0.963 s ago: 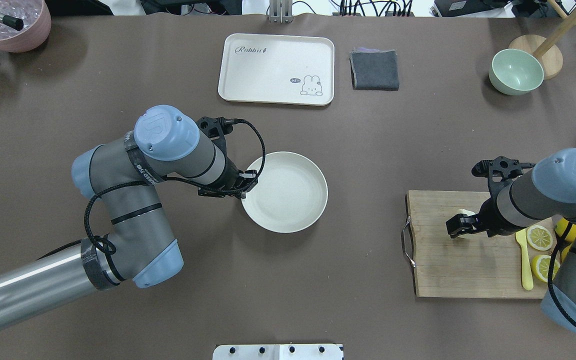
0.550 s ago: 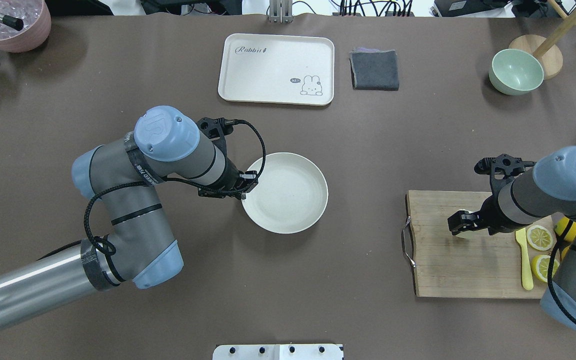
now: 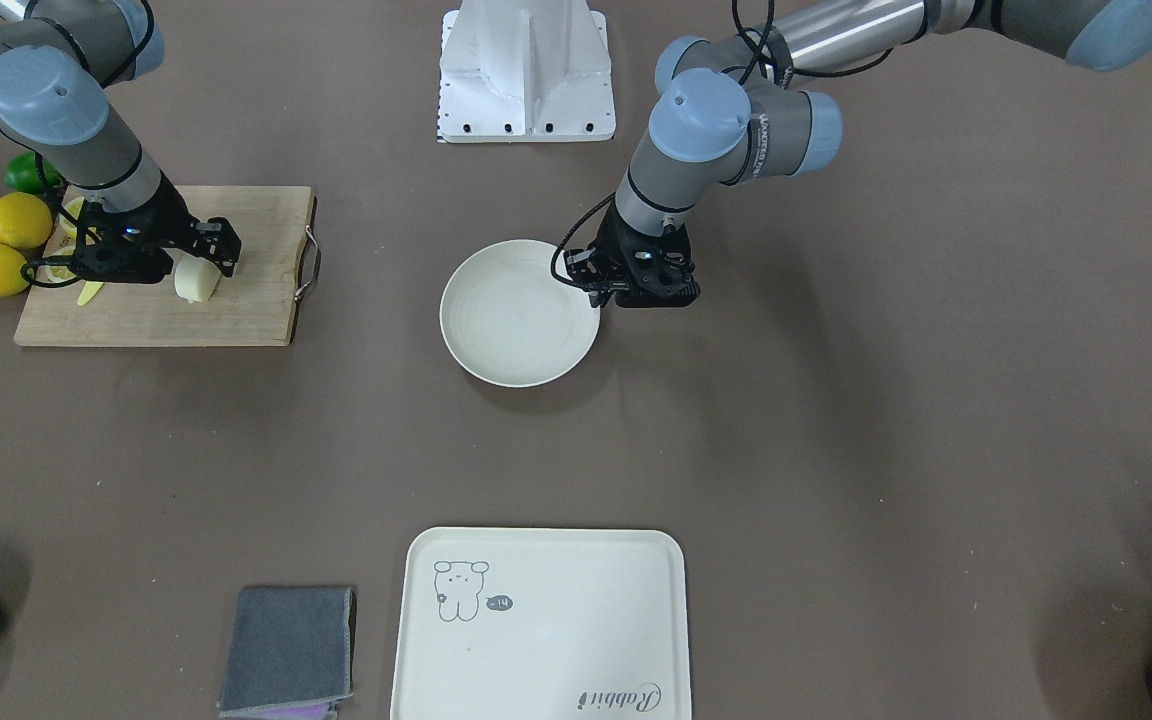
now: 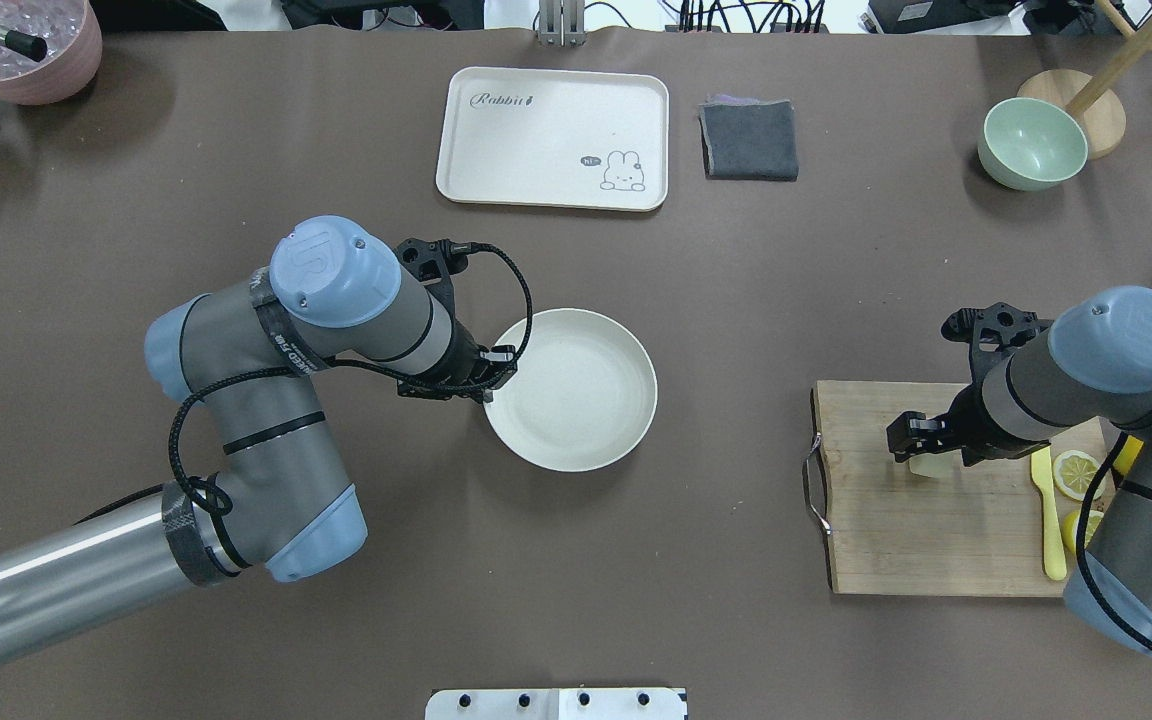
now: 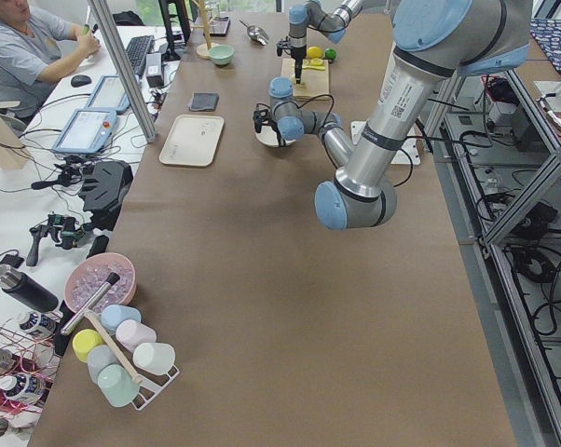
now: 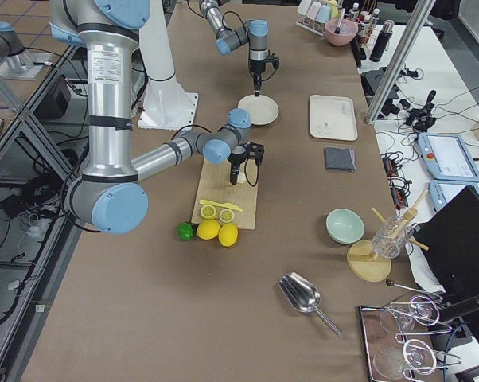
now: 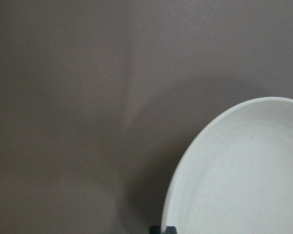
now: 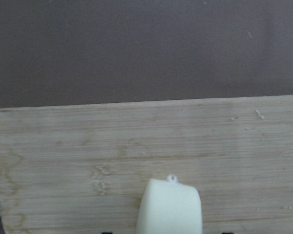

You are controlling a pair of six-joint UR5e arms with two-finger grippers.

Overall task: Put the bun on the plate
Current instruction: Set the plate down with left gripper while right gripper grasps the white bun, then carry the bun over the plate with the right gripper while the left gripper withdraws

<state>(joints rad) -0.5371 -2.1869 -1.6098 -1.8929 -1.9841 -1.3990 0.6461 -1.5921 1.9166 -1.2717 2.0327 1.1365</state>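
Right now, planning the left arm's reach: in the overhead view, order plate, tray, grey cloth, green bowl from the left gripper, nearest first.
1. plate, rim at the left gripper
2. tray, far centre
3. grey cloth, right of tray
4. green bowl, far right

The plate [image 4: 586, 390] sits at the centre of the table [image 4: 736, 300]; the bun [image 3: 194, 280] lies on a cutting board [image 4: 896, 540] well toward the robot's right. Beyond the plate lies a tray [image 4: 536, 130], a cloth [image 4: 749, 140] just right of it

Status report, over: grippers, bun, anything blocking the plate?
Right gripper open, astride bun on board. Left gripper shut on plate rim. Plate bare; nothing seen between board and plate.
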